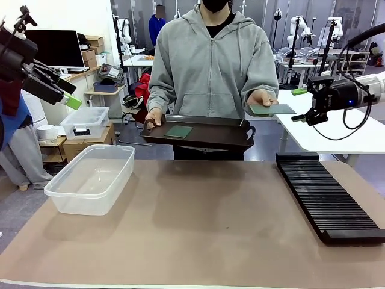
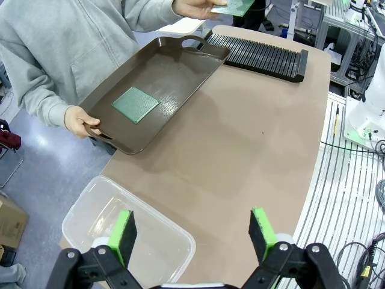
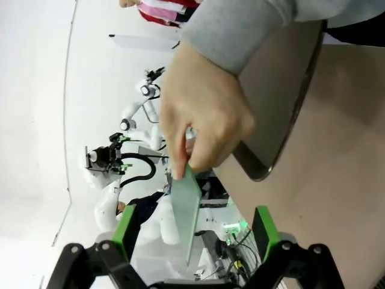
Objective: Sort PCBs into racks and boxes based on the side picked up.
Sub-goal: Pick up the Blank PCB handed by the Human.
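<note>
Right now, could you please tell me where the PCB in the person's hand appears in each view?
Front view: held PCB right of centre, flat in the person's hand, by the tray's right end.
Left wrist view: top edge, just right of centre, past the tray's far handle.
Right wrist view: low centre, edge-on under the hand, between the pads of the open right gripper.
Shared landmark: the dark brown tray.

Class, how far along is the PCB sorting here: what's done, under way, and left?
Done: nothing yet; the rack and tub hold no boards. In hand: the person's hand holds one PCB out toward the open right gripper, ungripped. Left: sorting that board and the second PCB lying on the tray; the left gripper hangs open over the tub.
</note>
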Robot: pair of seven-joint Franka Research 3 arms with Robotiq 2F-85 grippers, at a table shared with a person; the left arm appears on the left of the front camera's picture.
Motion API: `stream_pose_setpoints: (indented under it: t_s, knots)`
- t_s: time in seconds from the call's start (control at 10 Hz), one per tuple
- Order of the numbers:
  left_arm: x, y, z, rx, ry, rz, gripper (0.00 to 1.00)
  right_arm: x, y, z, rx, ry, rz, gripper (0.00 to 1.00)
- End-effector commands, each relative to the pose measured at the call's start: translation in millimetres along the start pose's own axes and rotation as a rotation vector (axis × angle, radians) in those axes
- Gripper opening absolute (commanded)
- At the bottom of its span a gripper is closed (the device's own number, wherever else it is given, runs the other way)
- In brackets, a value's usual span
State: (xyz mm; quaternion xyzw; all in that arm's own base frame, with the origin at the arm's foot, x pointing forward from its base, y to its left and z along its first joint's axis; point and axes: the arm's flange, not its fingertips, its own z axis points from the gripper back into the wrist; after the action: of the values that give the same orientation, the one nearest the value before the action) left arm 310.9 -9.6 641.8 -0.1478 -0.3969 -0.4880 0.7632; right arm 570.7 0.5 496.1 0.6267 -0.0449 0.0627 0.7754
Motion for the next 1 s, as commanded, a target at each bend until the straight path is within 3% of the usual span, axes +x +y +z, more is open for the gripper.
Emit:
stream_pose_setpoints:
  t_s: [0.0, 0.2, 0.3, 0.4, 0.5, 0.6, 0.7, 0.9]
  knots:
    - [0, 0, -1, 0.0, -0.001, 0.0, 1.0, 14, 0, -5, 0.078, 0.017, -0.034, 1.0]
    - [0, 0, -1, 0.0, -0.001, 0.0, 1.0, 24, -2, -9, 0.122, 0.078, -0.03, 1.0]
    - [0, 0, -1, 0.0, -0.001, 0.0, 1.0, 20, -3, -14, 0.159, 0.11, -0.01, 0.4]
    - [0, 0, -1, 0.0, -0.001, 0.0, 1.0, 21, -3, -13, 0.164, 0.126, -0.018, 0.4]
    - [0, 0, -1, 0.0, -0.001, 0.0, 1.0, 21, -4, -14, 0.161, 0.132, -0.023, 0.0]
    - [0, 0, -1, 0.0, -0.001, 0.0, 1.0, 22, -6, -18, 0.161, 0.125, -0.022, 0.36]
    - [0, 0, -1, 0.0, -0.001, 0.0, 1.0, 25, -7, -20, 0.169, 0.138, -0.03, 0.0]
    - [0, 0, -1, 0.0, -0.001, 0.0, 1.0, 26, -11, -25, 0.173, 0.158, -0.054, 0.0]
